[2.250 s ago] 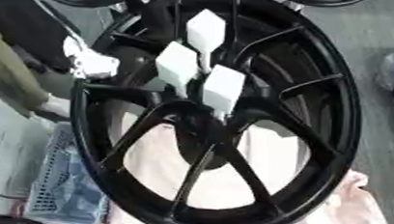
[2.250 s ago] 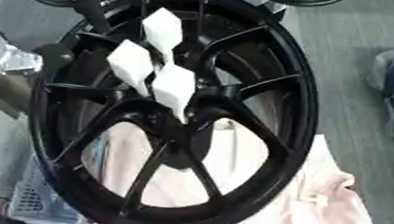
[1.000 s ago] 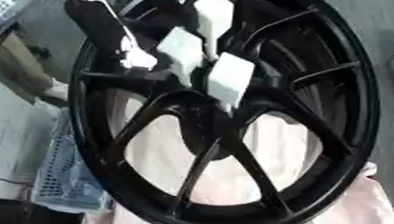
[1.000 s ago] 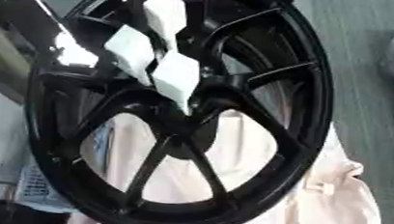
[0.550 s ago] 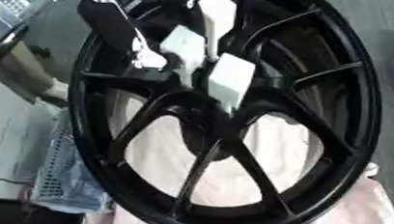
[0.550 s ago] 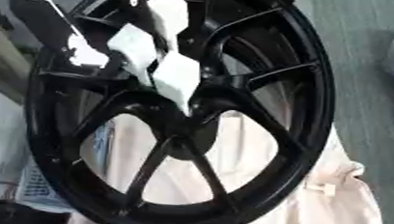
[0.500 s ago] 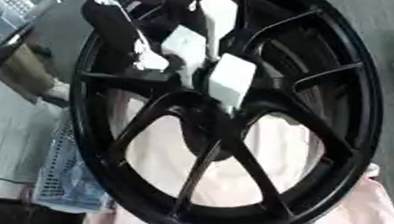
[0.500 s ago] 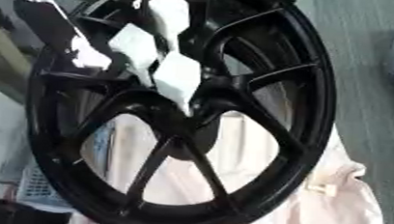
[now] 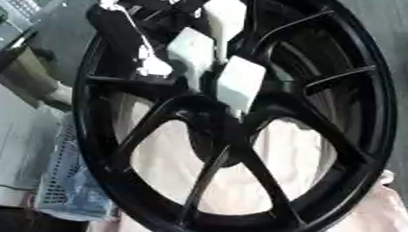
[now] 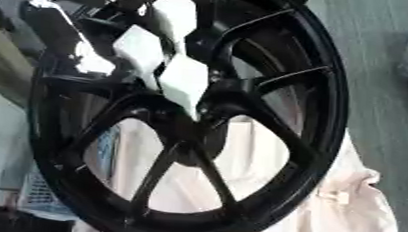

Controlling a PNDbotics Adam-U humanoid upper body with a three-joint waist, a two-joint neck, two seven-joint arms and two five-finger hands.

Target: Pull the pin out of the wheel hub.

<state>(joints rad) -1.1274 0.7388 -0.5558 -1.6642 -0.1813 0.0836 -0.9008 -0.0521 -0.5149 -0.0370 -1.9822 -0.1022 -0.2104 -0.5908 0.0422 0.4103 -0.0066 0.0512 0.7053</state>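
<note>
We see a black wheel (image 9: 242, 125) filling both views, lying over a pale pink cloth (image 10: 360, 216), with three white block-headed pins (image 9: 240, 85) standing out of its hub just above the centre. The pins look light and stiff, with smooth flat faces that may slip, so we judge the best hold is across two opposite flat sides of one white head, pulling straight along its axis (the black wheel itself looks heavy and should stay in place). A robot hand (image 9: 128, 39), dark with silver parts, comes in from the upper left, so we take it for the left one; it sits beside the leftmost pin, but we cannot tell whether its fingers are curled or holding anything. The right robot hand does not show. Compared with half a second ago, the picture looks almost unchanged, and all three pins remain seated.
</note>
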